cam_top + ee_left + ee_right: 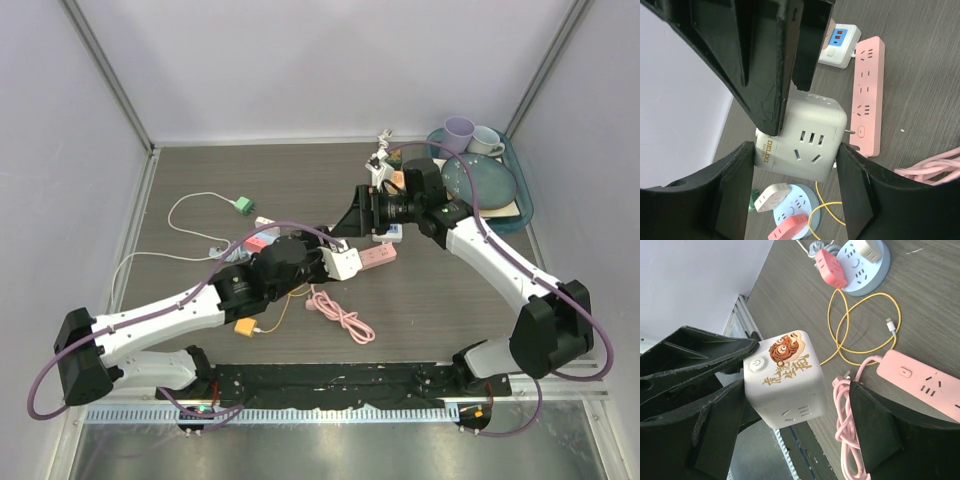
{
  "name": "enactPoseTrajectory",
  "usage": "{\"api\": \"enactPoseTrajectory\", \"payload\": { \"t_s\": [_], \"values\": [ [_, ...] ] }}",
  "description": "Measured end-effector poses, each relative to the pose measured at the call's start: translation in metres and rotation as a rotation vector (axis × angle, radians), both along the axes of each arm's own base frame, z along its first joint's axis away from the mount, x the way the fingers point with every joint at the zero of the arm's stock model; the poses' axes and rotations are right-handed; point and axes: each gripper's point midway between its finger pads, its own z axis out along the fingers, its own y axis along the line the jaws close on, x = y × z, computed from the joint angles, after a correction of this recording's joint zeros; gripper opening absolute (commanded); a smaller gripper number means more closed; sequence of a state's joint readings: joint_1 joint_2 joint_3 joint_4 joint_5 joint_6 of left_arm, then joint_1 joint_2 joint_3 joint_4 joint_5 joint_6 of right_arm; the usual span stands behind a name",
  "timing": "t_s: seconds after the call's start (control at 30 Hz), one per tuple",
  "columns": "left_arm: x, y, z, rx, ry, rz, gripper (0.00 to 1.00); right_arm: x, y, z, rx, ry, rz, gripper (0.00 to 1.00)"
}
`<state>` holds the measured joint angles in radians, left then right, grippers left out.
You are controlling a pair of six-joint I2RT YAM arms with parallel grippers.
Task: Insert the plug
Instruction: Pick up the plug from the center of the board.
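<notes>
The left gripper (795, 152) was clamped on the cube (800, 142), one finger against each side, at the middle of the table (200, 170). The grip sat on the plain side faces, which probably served to leave the socket face and the prongs (851, 131) free. The prongs stuck out sideways to the right, with the strip (867, 95) lying on the table well below them. They were high above the level of the strip, not over any of its holes.

The right gripper (796, 387) came in from the far right with its jaws wide. The cube filled only part of the gap between them. One finger (720, 430) was at the cube's side, though contact could not be confirmed, and the other finger stood apart. It looked placed to take hold or steady the cube, though it carried nothing.

Since the strip's sockets faced up and the prongs faced sideways, the cube would likely need turning before it could go in. That would explain a second gripper closing around it. The strip lay loose and could slide under a push. The cube hung above the table. The insertion was not yet begun.
</notes>
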<state>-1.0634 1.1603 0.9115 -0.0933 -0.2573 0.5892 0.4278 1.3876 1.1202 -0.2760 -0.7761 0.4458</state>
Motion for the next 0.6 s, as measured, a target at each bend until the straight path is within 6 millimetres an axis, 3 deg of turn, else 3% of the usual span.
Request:
{"api": "enactPoseTrajectory", "payload": {
  "t_s": [0.2, 0.37, 0.47, 0.5, 0.53, 0.57, 0.6],
  "values": [
    [-0.006, -0.005, 0.001, 0.027, -0.027, -0.030, 0.19, -0.009, 0.005, -0.002, 0.013, 0.028, 0.088, 0.85],
    [-0.005, -0.006, -0.002, 0.045, -0.035, -0.035, 0.20, -0.017, 0.007, -0.004, 0.031, 0.054, 0.144, 0.74],
    [-0.005, -0.006, -0.001, 0.043, -0.037, -0.032, 0.26, -0.016, 0.008, -0.008, 0.030, 0.060, 0.158, 0.56],
    [-0.005, -0.007, -0.001, 0.039, -0.036, -0.033, 0.29, -0.016, 0.007, -0.009, 0.033, 0.060, 0.165, 0.43],
    [-0.005, -0.007, -0.001, 0.037, -0.033, -0.033, 0.33, -0.016, 0.007, -0.009, 0.035, 0.055, 0.170, 0.36],
    [-0.005, -0.007, -0.002, 0.036, -0.030, -0.032, 0.39, -0.015, 0.007, -0.010, 0.034, 0.043, 0.176, 0.29],
    [-0.005, -0.007, -0.002, 0.033, -0.029, -0.031, 0.55, -0.014, 0.007, -0.010, 0.033, 0.039, 0.177, 0.16]
  ]
}}
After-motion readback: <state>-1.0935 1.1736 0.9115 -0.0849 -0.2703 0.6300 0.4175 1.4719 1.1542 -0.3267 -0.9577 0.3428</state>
